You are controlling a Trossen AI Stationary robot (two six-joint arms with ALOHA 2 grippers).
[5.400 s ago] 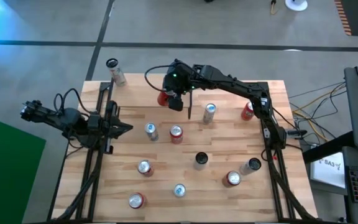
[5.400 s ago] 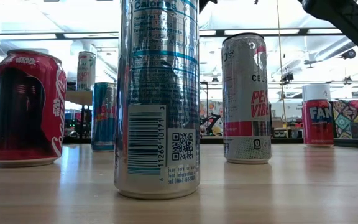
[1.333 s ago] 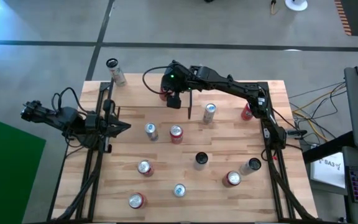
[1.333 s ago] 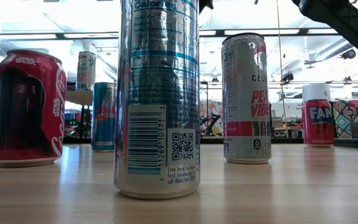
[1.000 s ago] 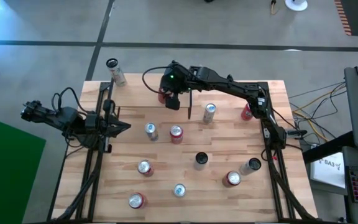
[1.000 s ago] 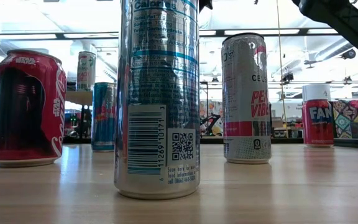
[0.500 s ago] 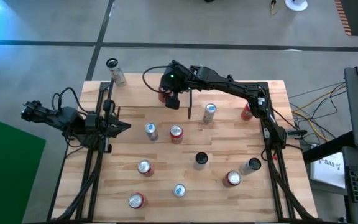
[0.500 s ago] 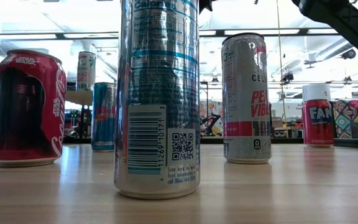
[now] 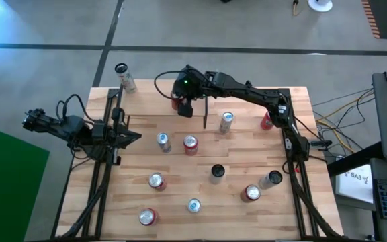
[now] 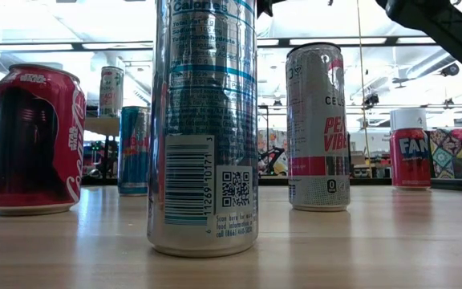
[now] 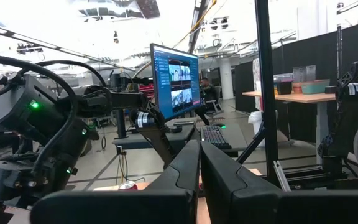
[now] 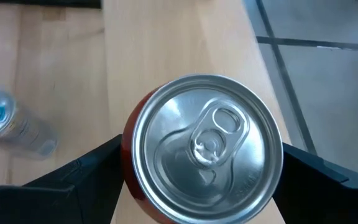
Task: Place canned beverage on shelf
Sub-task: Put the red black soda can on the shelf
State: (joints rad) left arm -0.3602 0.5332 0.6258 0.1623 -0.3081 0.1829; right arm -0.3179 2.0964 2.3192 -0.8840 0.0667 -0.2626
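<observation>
A red canned beverage with a silver top [image 12: 204,149] sits between the fingers of my right gripper [image 12: 201,186], which is shut on it. In the high view that gripper [image 9: 180,105] reaches to the table's far edge, left of centre, with the can [image 9: 175,102] under it. Below the can lies a light wood board, the shelf [image 12: 173,56]. The can hides its own base, so I cannot tell whether it stands on the board. My left gripper [image 11: 199,180] is shut on nothing and waits at the table's left edge [image 9: 132,138]. My right gripper pinches the can's side wall [image 12: 132,155] just under the rim, one finger [image 12: 82,180] on each side. The fingers slant down at it from the table's right side. The can stays upright with its top up.
Several other cans stand about the table, among them a silver one [image 9: 226,122], a red one [image 9: 190,144] and one at the far left corner [image 9: 123,77]. A thin black upright [image 9: 205,114] stands beside my right gripper. A tall silver can [image 10: 203,128] fills the low view.
</observation>
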